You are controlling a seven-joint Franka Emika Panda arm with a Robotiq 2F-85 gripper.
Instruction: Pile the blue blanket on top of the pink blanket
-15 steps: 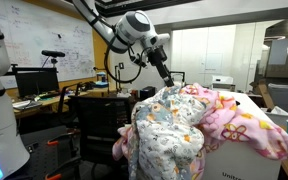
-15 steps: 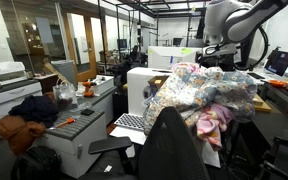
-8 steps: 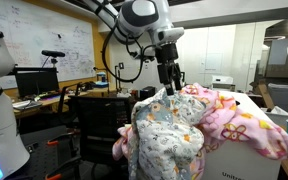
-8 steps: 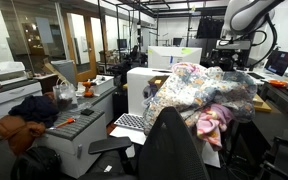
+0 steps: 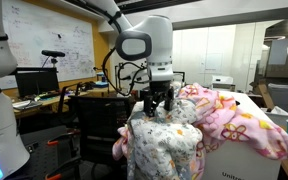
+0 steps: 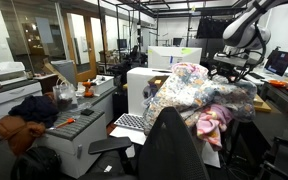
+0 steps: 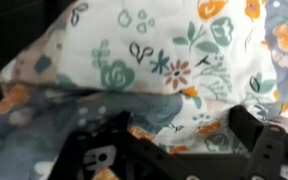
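The jaws stood spread wide, with nothing clamped between them. The gripper [image 5: 157,108] pointed down at the crest of the blue blanket [image 5: 166,145], apparently positioned to pinch a fold. That blanket lay draped partly over the pink blanket [image 5: 242,122]. The wrist view showed the printed fabric between the fingers [image 7: 266,142]. Only the exterior views showed the pink blanket's uncovered side.

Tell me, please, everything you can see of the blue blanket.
The blue blanket is soft, thin-looking cloth, pale blue-white, printed with teal, orange and grey flowers and leaves. It lies crumpled, draped down the front of the heap and partly over the pink blanket. The gripper hangs at its top, fingers apart over a fold; whether they touch the cloth I cannot tell.
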